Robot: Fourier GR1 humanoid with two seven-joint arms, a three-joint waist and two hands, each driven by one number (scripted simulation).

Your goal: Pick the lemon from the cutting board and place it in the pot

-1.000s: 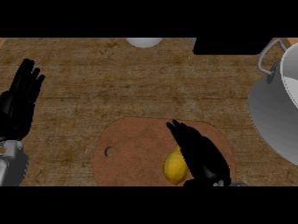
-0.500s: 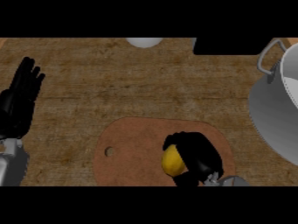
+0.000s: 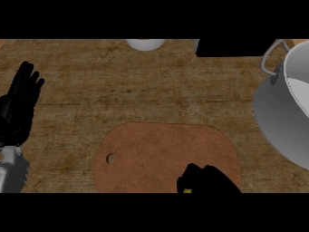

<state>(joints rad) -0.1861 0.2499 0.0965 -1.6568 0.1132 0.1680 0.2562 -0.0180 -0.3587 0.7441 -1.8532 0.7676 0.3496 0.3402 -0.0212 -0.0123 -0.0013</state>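
Observation:
A brown oval cutting board lies on the counter at the lower middle of the head view. My right hand sits at the board's near edge, curled round the yellow lemon; only a small sliver of the fruit shows between the fingers. The large grey pot with a side handle stands at the right edge, well apart from that hand. My left hand rests open at the left edge, fingers up.
A white round object sits at the counter's far edge, middle. A black block stands at the back right, beside the pot's handle. Bare wooden counter stretches between the board and the back.
My right hand has curled round the lemon and drawn back toward the view's lower edge, leaving most of the board uncovered. The left hand has stayed still.

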